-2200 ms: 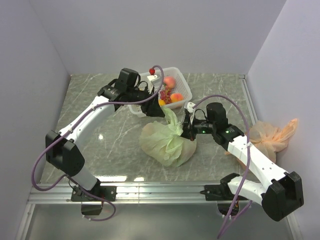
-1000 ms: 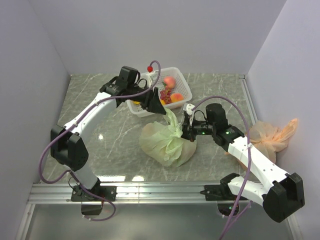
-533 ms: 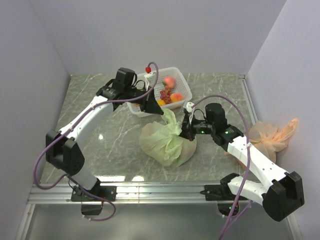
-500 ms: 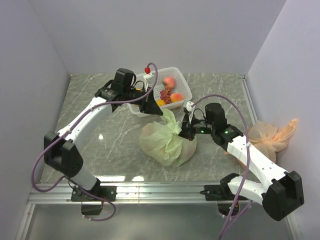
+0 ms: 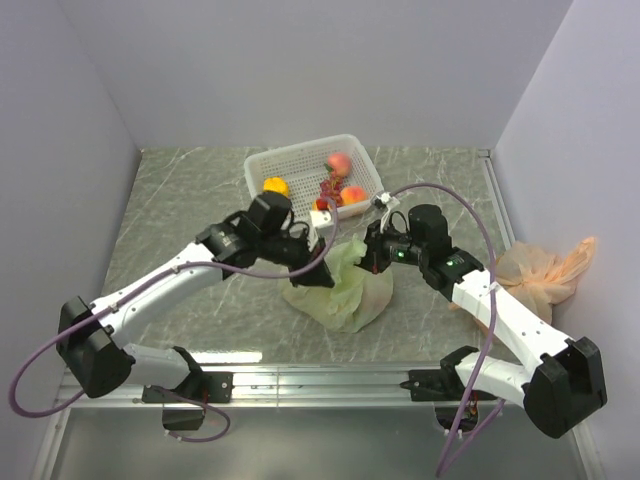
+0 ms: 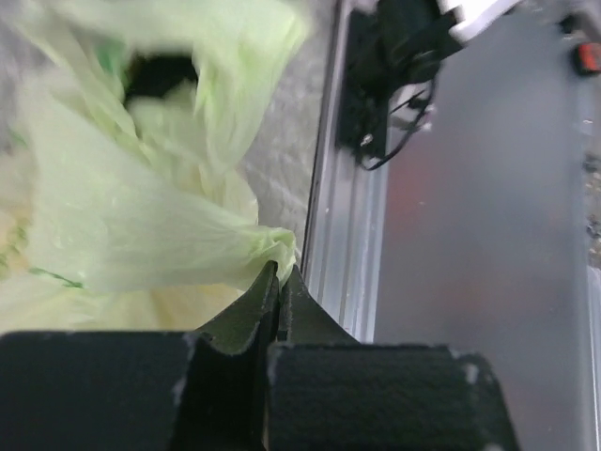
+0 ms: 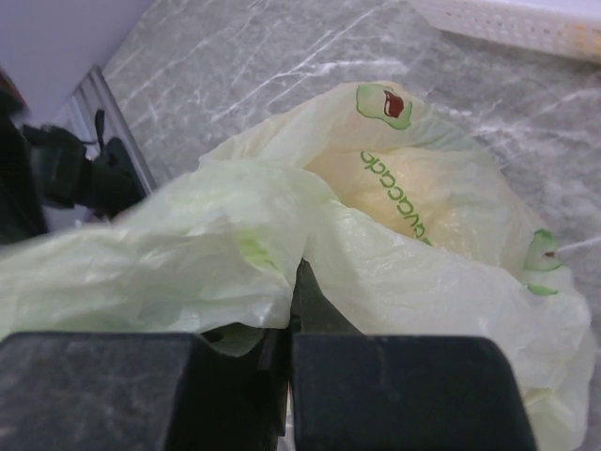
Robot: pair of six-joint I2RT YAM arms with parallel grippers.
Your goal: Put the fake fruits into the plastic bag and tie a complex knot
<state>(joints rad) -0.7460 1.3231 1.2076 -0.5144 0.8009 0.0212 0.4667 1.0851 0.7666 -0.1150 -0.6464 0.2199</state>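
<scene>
The pale green plastic bag [image 5: 345,290] lies bulging at the table's middle. A yellowish fruit shape [image 7: 394,188] shows through its film. My left gripper [image 5: 322,272] is at the bag's left side, shut on a bunched bag handle [image 6: 268,246]. My right gripper [image 5: 372,258] is at the bag's upper right, shut on another fold of the bag [image 7: 235,254]. Both jaw pairs are pressed together with film pinched between them. A knot is hidden among the folds between the grippers. More fake fruits [image 5: 338,163] sit in the basket.
A white lattice basket [image 5: 300,162] stands behind the bag with an orange-yellow fruit [image 5: 276,186], grapes [image 5: 328,187] and peaches. A peach-orange bag [image 5: 545,270] lies at the right wall. The aluminium rail [image 6: 338,235] runs along the near table edge.
My left arm has swung from over the basket down to the bag's near left side and has shut on the bag handle. The right gripper has stayed shut on the bag.
</scene>
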